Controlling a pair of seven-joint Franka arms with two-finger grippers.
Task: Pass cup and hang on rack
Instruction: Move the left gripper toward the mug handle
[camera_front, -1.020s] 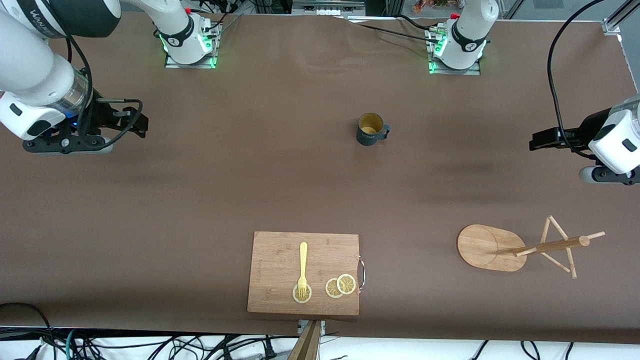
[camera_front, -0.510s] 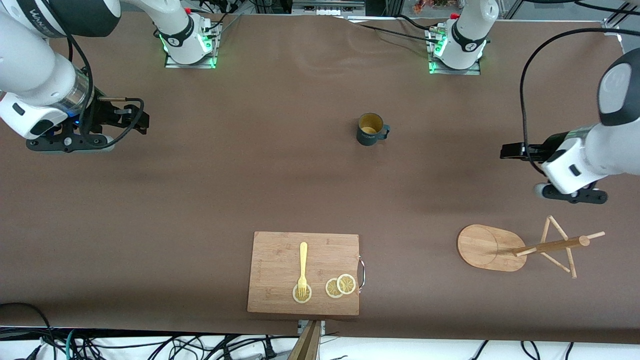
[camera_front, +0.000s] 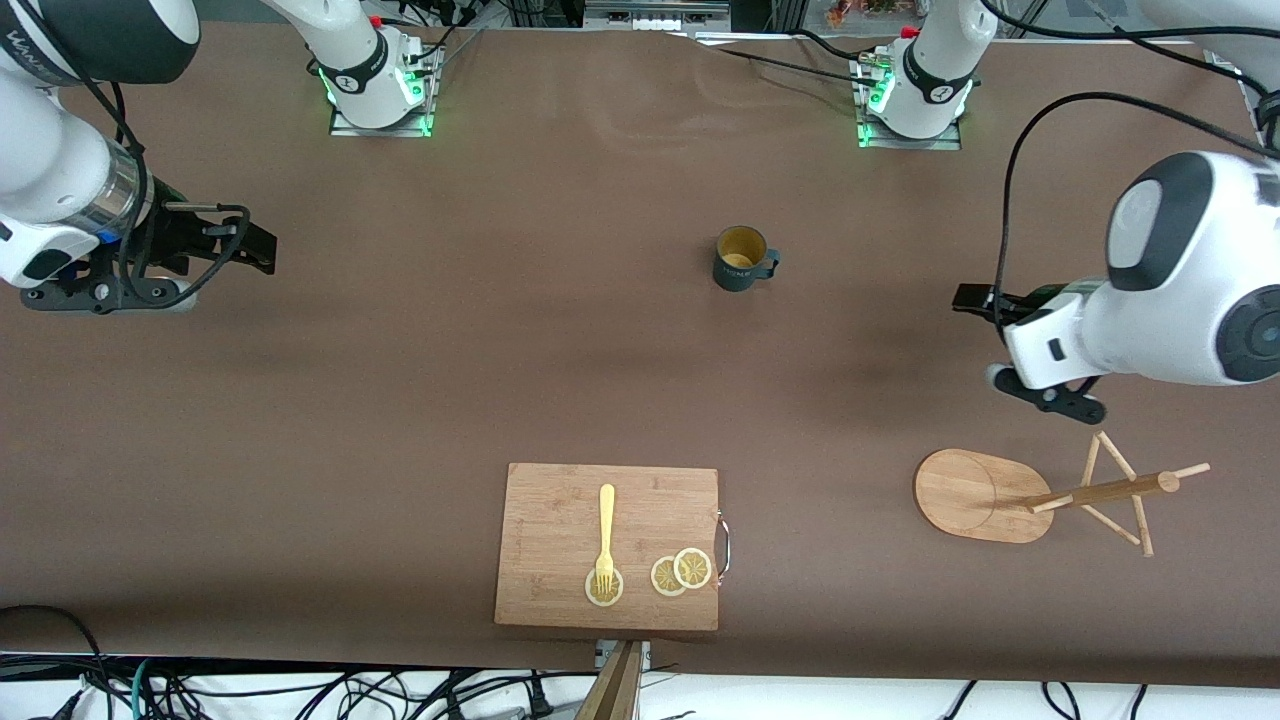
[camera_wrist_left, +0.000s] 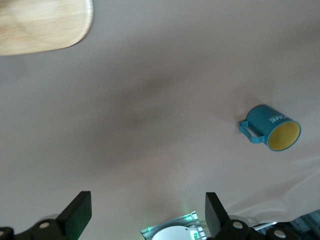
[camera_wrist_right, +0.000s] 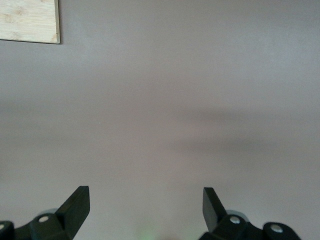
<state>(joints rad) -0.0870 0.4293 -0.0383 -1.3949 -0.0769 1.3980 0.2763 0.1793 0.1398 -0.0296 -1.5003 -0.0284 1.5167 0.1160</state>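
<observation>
One cup (camera_front: 741, 259), small, dark teal outside, mustard-yellow inside, faint white lettering on the wall; upright on the bare brown table (camera_front: 520, 340), roughly mid-table, farther from the front camera than the cutting board (camera_front: 607, 546), handle turned toward the left arm's end. Judged rigid, light, probably empty, glazed and so likely slippery, breakable if dropped; best taken by pinching the rim wall away from the handle, leaving the handle loop free for the peg. One rack (camera_front: 1040, 495), light wood, oval base, central pole, thin pegs; near the left arm's end, nearer the front camera than the cup, well apart from it. Judged light and easy to nudge when a mug is hooked on. One left gripper (camera_wrist_left: 148, 216), fingers spread wide, nothing between them, over bare table between cup and rack, cup (camera_wrist_left: 270, 131) in its wrist view but well clear. One right gripper (camera_wrist_right: 146, 209), fingers likewise spread and empty, over bare table at the right arm's end, waiting. One yellow fork (camera_front: 605, 541) and three lemon slices (camera_front: 681, 572) on the cutting board; not part of the job.
</observation>
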